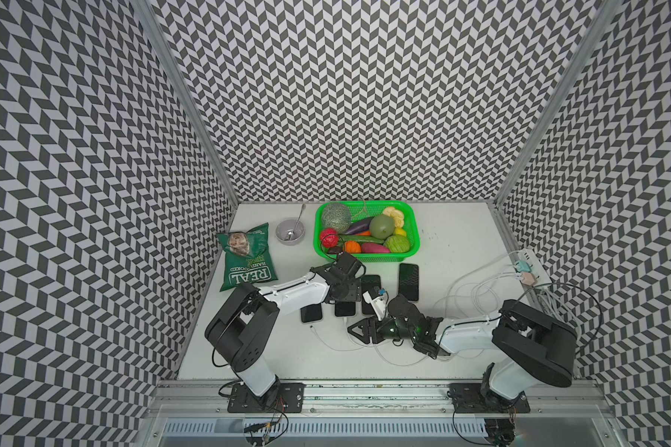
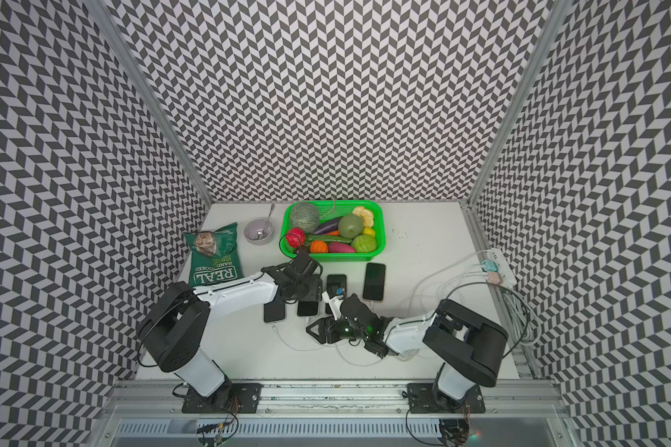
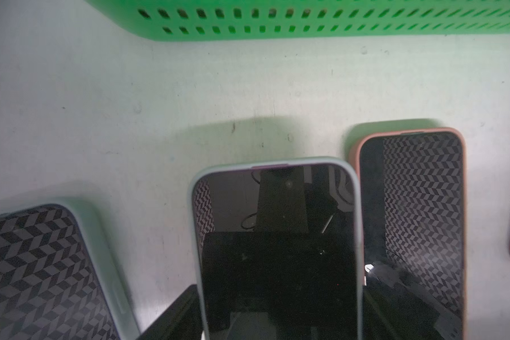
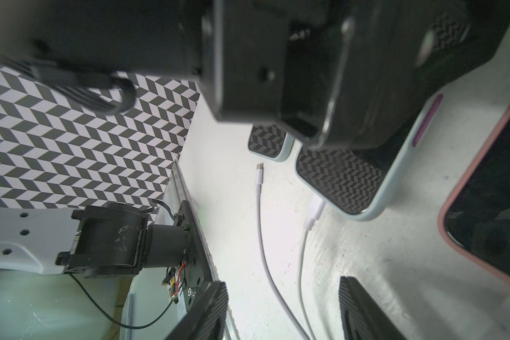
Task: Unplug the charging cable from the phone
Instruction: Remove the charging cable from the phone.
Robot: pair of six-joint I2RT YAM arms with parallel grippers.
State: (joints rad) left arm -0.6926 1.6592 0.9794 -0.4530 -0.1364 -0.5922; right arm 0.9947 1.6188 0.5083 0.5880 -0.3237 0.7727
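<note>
Right gripper [image 4: 283, 297]: open astride charging cable [image 4: 301, 265] | plug [image 4: 315, 210]: straight ahead at blue-cased phone [image 4: 339, 179] end | left gripper [image 3: 280, 309]: clamping that phone

A robotics lab test cell: chevron-patterned walls [image 1: 345, 96] enclose the white table [image 1: 318, 367], an aluminium rail [image 1: 365, 389] along its front edge.

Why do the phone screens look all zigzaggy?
Left wrist view: glossy screens mirror the patterned walls; the middle phone shows mostly dark shapes; the green basket tints the table green. Right wrist view: the plugged-in cable is sharp.
</note>
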